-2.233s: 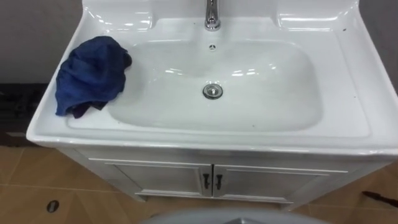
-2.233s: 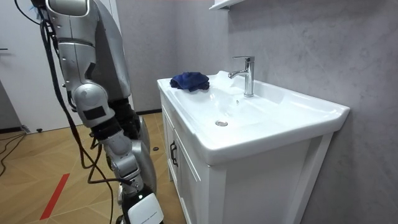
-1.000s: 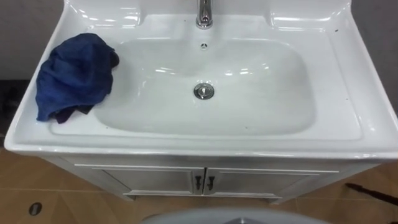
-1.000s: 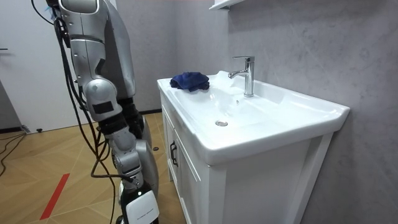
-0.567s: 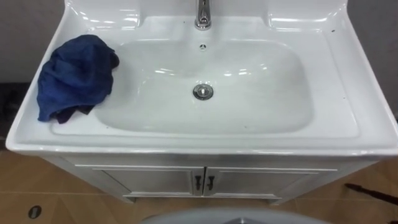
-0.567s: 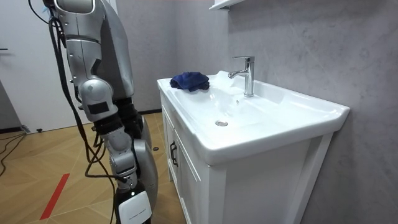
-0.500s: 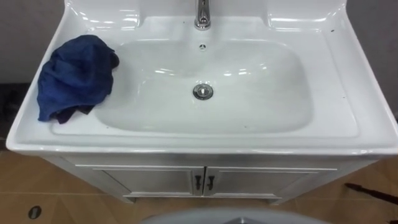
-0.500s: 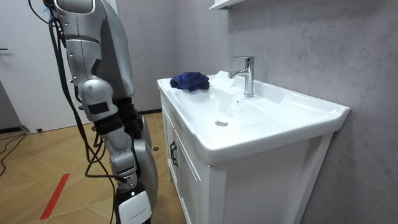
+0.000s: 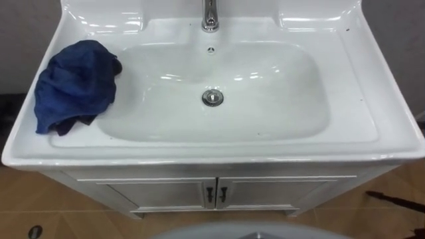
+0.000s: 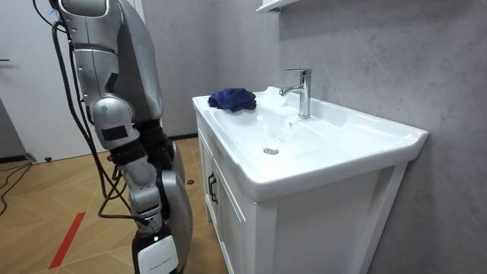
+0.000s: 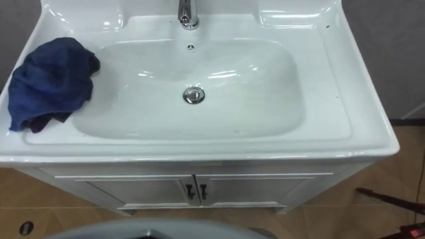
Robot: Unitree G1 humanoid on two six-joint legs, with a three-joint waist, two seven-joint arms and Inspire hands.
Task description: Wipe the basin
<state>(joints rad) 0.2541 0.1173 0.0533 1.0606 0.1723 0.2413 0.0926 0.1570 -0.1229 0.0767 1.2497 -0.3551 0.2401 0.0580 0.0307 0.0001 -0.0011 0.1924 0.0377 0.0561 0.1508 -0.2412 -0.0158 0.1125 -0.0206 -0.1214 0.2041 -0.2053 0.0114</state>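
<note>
The robot stands in front of the white sink basin (image 9: 355, 106). Its right hand (image 10: 157, 257) hangs low by its side, and I cannot tell if that hand is open or closed. The crumpled dark blue cloth (image 9: 73, 83) lies on the basin's left rim, well apart from the hand and higher up.

Cloth (image 9: 74, 85): on the left ledge of the basin (image 9: 358, 93).
Faucet (image 9: 210, 18): at the basin's back edge, centre.
Drain (image 9: 212, 97): in the basin's middle.
</note>
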